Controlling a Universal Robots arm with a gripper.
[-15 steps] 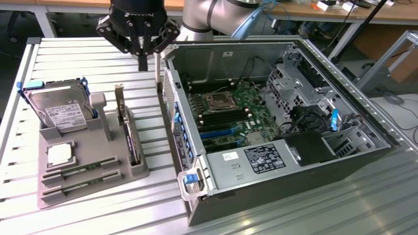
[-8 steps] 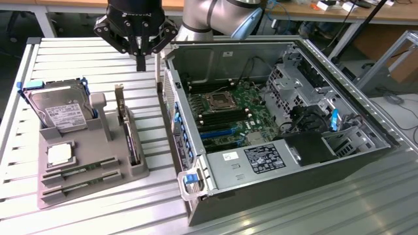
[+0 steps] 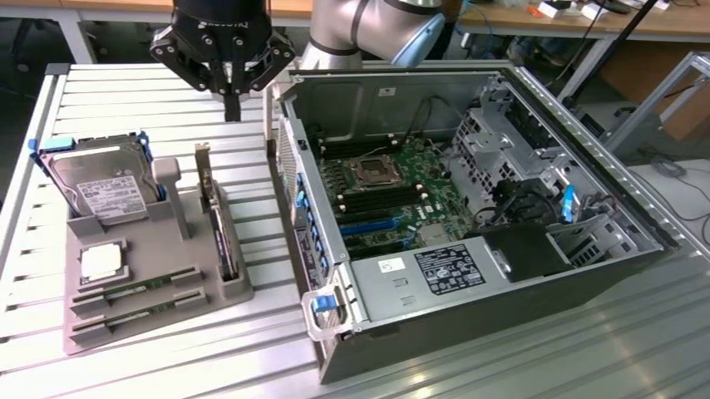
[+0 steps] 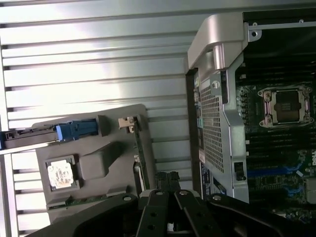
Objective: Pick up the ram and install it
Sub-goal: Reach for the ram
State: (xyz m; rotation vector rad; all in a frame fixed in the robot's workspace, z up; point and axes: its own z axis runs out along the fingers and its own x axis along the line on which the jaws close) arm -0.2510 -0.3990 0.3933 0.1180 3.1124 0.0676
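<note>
While the gripper [image 3: 232,110] hangs over the slatted table [image 3: 111,91], its fingers are pressed together, pointing down, with nothing between them. It holds nothing and touches nothing. In the exterior view it sits up past the far end of the gray holder [image 3: 183,274], close to the back corner of the open computer case [image 3: 444,270].

The ram [image 3: 145,289] stands on its long edge in a slot at the near end of the gray holder, well apart from the gripper. A second green stick [image 3: 145,311] stands in the next slot just beside it.

Also in the holder:
- The square silver processor chip [image 3: 100,262] sits just behind the ram slots.
- A hard drive [image 3: 106,187] stands tilted at the far end.
- A dark expansion card [image 3: 216,216] stands on edge along the side toward the case.

The case lies on its side with the motherboard [image 3: 388,191] exposed and the CPU socket [image 3: 372,172] visible.

In the wrist view, the closed fingertips [image 4: 168,180] are over the holder edge [image 4: 98,163] by the card. A strip of the ram [image 4: 86,200] shows near the chip [image 4: 60,174]. The case wall [image 4: 217,98] and the socket [image 4: 287,104] are also in frame.
</note>
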